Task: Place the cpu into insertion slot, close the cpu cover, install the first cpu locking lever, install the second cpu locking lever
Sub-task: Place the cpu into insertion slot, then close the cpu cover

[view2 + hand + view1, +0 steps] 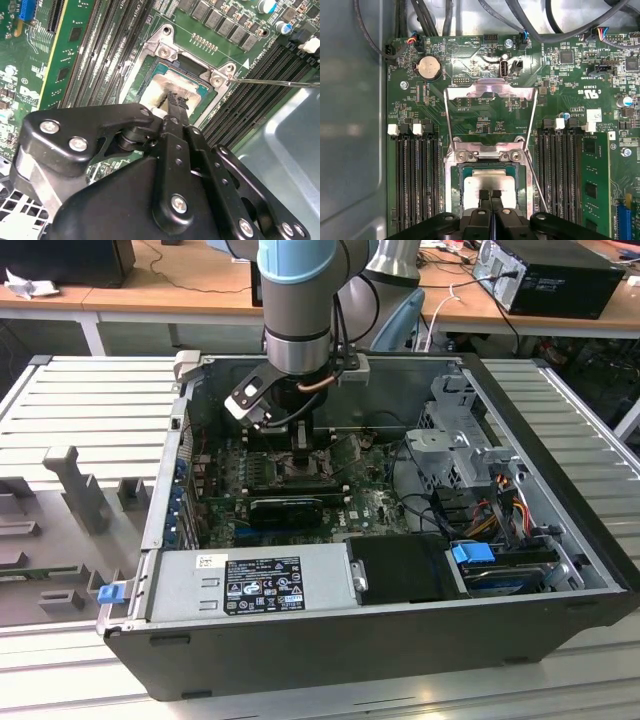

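Hand: black, jointed metal hand (pixel 490 195) of bolted link plates with two narrow ribbed fingertips (pixel 483 194). The fingertips are pressed together side by side with nothing seen between them. In the exterior view the hand (pixel 305 455) reaches straight down into the case.

Directly under the hand: the cpu (pixel 487 179), a flat square chip with a dull, brushed silver-grey top and a thin green edge. In the second wrist view the hand (pixel 175 100) has its tips on, or just over, the middle of the cpu (pixel 165 80); whether they touch cannot be told.

Around the cpu: the insertion slot (pixel 455 190), a square dark-framed socket. The chip lies flat inside it.

Just beyond the fingertips: a bright metal bracket (pixel 490 155) with two round screw heads, sitting at the socket's edge.

Further beyond: the cpu cover (pixel 490 91), a thin silver-grey metal frame with a large square window. It is swung open away from the hand and is not lying over the chip.

Beside the hand: a thin, straight steel wire lever (pixel 536 185) running along one side of the socket, raised clear of it in the second wrist view (pixel 275 82).

Either side of the hand: long black ribbed memory slots (pixel 417 185) on a green circuit board (pixel 485 122) dotted with small components.

Well beyond the hand: a round, shiny coin battery (pixel 429 67).

Above the hand: a grey and pale-blue cylindrical robot arm (pixel 297 300).

Outermost: a dark grey open computer case (pixel 400 650) lying on a ribbed, pale metal counter (pixel 90 400).
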`<control>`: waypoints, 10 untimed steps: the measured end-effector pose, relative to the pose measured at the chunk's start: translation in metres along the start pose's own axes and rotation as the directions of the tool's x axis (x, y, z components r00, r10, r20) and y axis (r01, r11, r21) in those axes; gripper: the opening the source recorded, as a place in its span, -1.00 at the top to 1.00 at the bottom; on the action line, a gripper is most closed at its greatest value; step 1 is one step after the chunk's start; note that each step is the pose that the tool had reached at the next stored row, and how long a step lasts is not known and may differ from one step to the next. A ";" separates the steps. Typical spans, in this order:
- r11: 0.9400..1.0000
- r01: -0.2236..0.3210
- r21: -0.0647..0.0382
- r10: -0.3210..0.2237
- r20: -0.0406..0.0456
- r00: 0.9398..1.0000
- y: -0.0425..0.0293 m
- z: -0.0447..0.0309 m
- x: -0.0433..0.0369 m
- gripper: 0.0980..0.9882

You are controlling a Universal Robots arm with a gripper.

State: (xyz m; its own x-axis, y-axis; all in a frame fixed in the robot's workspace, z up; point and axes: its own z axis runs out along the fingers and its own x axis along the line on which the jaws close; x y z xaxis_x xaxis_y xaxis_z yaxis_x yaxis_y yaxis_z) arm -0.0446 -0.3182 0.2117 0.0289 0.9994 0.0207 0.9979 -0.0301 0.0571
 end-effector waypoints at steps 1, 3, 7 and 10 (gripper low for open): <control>1.000 0.000 0.000 0.000 0.000 1.000 0.0000 -0.0001 0.0000 0.98; 1.000 0.000 0.000 0.000 0.000 1.000 -0.0001 -0.0003 0.0000 0.98; 1.000 0.000 0.000 0.000 0.000 1.000 0.0000 -0.0023 0.0000 0.98; 1.000 0.000 0.000 0.000 0.000 1.000 0.0000 -0.0034 0.0000 0.98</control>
State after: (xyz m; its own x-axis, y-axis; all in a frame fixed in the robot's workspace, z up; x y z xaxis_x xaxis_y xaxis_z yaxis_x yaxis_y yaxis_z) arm -0.0447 -0.3183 0.2152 0.0290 0.9994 0.0206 0.9979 -0.0301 0.0570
